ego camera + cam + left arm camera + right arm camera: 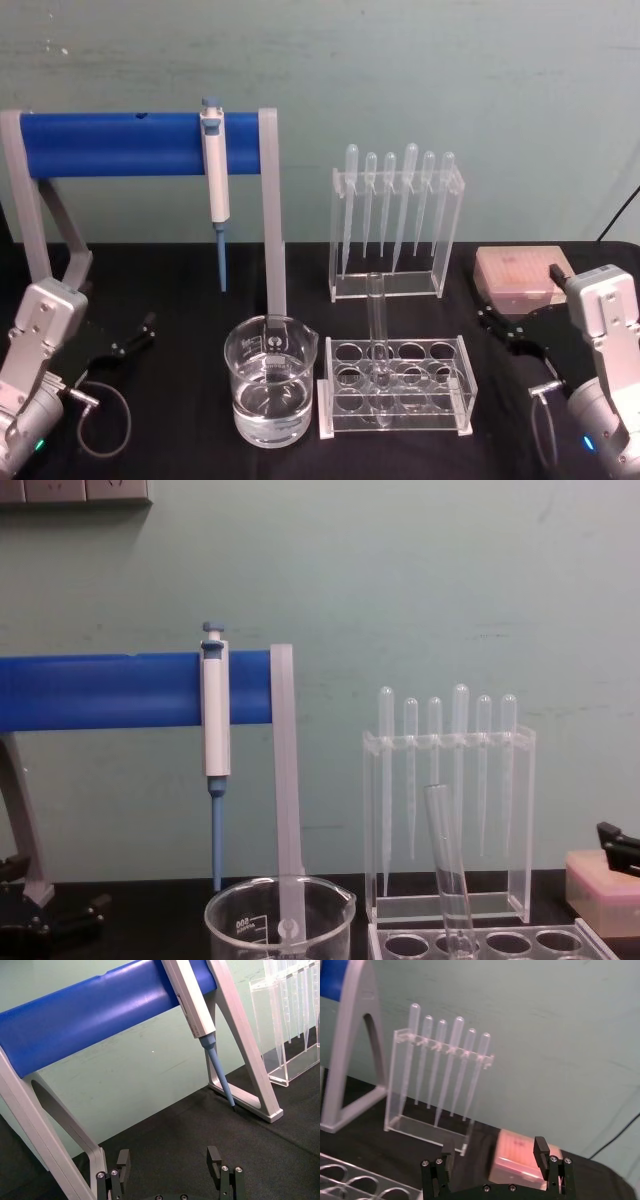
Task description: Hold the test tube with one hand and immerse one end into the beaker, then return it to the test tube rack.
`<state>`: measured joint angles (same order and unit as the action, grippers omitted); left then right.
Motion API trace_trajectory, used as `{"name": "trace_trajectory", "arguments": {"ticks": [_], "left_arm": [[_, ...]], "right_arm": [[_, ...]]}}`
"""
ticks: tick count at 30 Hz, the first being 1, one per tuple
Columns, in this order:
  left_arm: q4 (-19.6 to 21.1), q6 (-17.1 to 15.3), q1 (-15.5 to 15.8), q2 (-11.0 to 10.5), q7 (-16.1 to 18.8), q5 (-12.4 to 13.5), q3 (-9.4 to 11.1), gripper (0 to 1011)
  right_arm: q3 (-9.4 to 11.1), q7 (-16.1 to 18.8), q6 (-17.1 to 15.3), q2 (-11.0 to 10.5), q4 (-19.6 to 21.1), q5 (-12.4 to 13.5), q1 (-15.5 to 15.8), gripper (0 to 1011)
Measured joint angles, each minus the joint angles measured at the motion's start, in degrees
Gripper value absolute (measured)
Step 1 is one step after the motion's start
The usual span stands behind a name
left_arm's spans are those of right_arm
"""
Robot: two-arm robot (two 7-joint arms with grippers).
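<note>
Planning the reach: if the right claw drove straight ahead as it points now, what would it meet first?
Likely the pink box, which sits directly ahead between the open fingers of the right claw; depth is uncertain.

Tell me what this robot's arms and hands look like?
Each arm ends in a boxy silver-grey wrist block above a rounded grey segment with a small glowing light, green on the left, blue on the right. A thin grey cable with a metal plug loops beside each wrist. The left hand and right hand are black, with two flat fingers fixed by small silver screws.
</note>
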<state>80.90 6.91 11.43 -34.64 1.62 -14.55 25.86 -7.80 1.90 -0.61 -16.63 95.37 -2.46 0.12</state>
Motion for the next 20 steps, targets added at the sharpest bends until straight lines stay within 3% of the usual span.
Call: {"name": "trace_trajectory", "arguments": {"ticks": [5, 20], "left_arm": [[0.0, 0.0, 0.0, 0.0, 0.0, 0.0, 0.0, 1000], [0.0, 0.0, 0.0, 0.0, 0.0, 0.0, 0.0, 1000]], "right_arm": [[0.8, -1.71, 0.18, 0.65, 0.01, -2.2, 0.26, 1003], [0.69, -1.64, 0.2, 0.54, 0.12, -1.95, 0.27, 1003]]}}
